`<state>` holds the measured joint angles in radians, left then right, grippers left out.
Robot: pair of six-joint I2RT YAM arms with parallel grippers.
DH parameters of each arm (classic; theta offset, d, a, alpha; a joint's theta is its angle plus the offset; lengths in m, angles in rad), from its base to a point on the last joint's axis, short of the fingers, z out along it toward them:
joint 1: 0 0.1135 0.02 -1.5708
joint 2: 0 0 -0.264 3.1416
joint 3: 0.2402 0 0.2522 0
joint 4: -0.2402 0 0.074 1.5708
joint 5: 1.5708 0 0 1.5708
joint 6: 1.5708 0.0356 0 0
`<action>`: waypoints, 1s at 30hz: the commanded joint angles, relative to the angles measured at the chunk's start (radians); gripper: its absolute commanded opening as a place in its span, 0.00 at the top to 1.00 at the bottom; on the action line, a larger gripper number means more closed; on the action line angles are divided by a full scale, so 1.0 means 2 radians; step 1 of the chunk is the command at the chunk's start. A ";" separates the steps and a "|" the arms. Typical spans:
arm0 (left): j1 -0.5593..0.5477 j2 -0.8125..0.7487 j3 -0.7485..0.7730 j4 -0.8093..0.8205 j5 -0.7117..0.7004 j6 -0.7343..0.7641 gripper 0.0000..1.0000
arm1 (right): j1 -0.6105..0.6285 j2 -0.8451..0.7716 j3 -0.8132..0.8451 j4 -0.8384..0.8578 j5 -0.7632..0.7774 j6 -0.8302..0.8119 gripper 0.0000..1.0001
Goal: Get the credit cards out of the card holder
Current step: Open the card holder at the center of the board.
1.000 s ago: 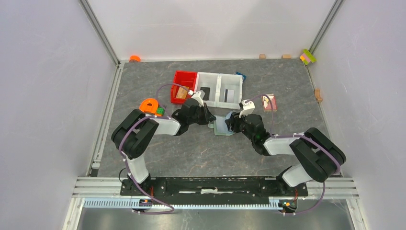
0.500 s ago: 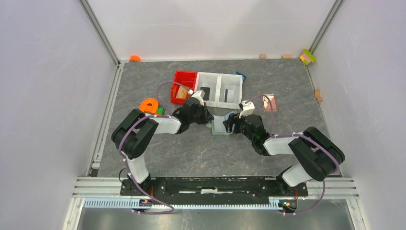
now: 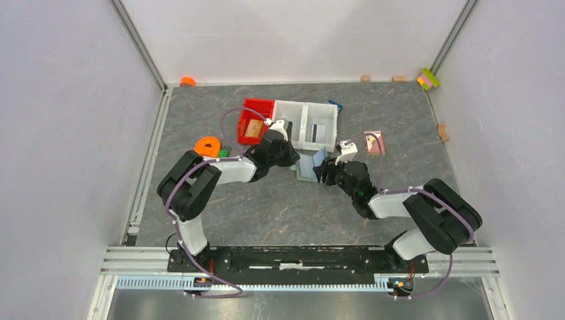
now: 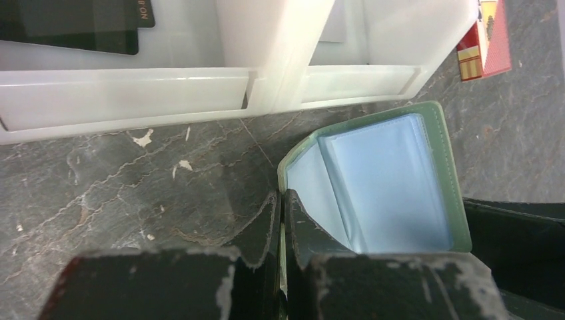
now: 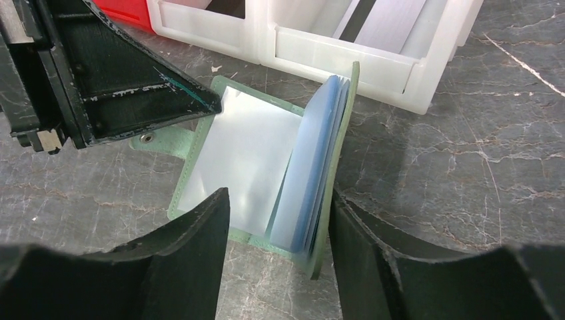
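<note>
Two claws work one wallet at mid-table. My left claw [image 4: 282, 200] is clenched on the left edge of the sage-green card holder [image 4: 393, 193], pinning its flat leaf to the table [image 4: 100, 193]. My right claw [image 5: 278, 200] stands released, one finger on either side of the holder's raised leaf and not visibly closing on it. The holder lies open just in front of the white bins [image 3: 303, 103], its tab towards the left arm.

By my reading the job is well along. A tan card [image 3: 252, 130] sits in the red bin [image 3: 263, 101], a dark card [image 4: 66, 23] lies in the nearer white compartment, and a grey card [image 5: 390, 27] leans in the one beside it. What remains is the stack of pale blue leaves [image 5: 303, 167] standing against the green cover. I cannot tell from here whether a card is tucked among them or only empty pockets. If one is, the right claw has yet to grip it and draw it clear.

The table is dark grey with a stone pattern, veined and chipped white in places. Pale walls and aluminium rails close in the cell. A pink square item [image 3: 375, 142] lies apart to the right, an orange piece [image 3: 208, 145] sits beside the left arm, and small wooden blocks [image 3: 365, 78] line the far edge.
</note>
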<state>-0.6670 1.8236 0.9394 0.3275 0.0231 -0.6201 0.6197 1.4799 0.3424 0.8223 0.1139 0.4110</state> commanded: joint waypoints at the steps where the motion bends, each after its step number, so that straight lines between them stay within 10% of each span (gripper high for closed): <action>1: -0.002 0.001 0.000 0.009 -0.035 0.016 0.98 | 0.000 -0.008 -0.003 0.019 0.015 0.000 0.39; 11: -0.003 0.021 0.016 -0.006 -0.018 0.009 0.98 | 0.000 -0.029 -0.040 0.064 0.040 0.014 0.52; 21: -0.003 0.023 0.022 -0.016 -0.016 0.011 0.98 | 0.000 -0.047 -0.050 0.066 0.053 0.011 0.42; 30: -0.003 0.031 0.031 -0.027 -0.017 0.012 0.98 | -0.001 -0.049 -0.046 0.062 0.062 0.006 0.69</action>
<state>-0.6693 1.8725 0.9619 0.2771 0.0010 -0.6201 0.6197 1.3930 0.2478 0.9119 0.2169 0.4377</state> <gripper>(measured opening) 0.062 0.356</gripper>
